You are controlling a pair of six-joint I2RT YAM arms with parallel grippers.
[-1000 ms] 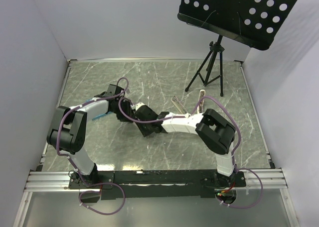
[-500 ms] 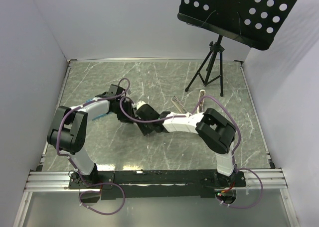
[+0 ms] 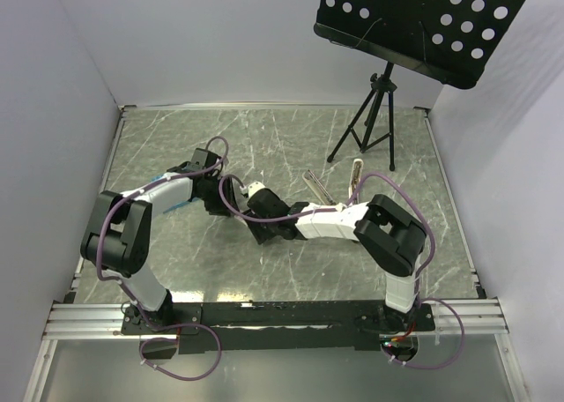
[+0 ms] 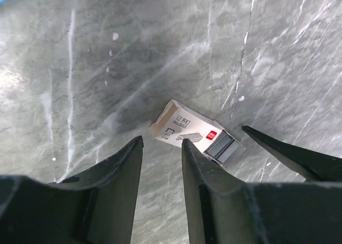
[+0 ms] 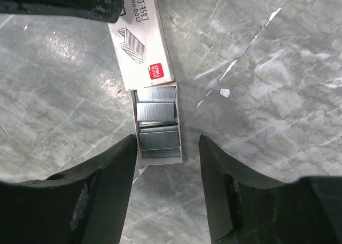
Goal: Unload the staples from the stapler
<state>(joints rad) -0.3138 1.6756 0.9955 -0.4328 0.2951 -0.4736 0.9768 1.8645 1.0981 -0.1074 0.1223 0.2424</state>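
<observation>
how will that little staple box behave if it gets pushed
The staple box is thin card lying flat on the smooth marble tabletop, so it likely slides and swivels rather than tips. Its tray sticks out, so a push may slide it further or spill the staple strips. Squeezed, it probably dents.

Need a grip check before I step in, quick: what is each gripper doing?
Left gripper: open, holding nothing.
Right gripper: open, holding nothing, fingertips either side of the staple box without gripping it.
</observation>
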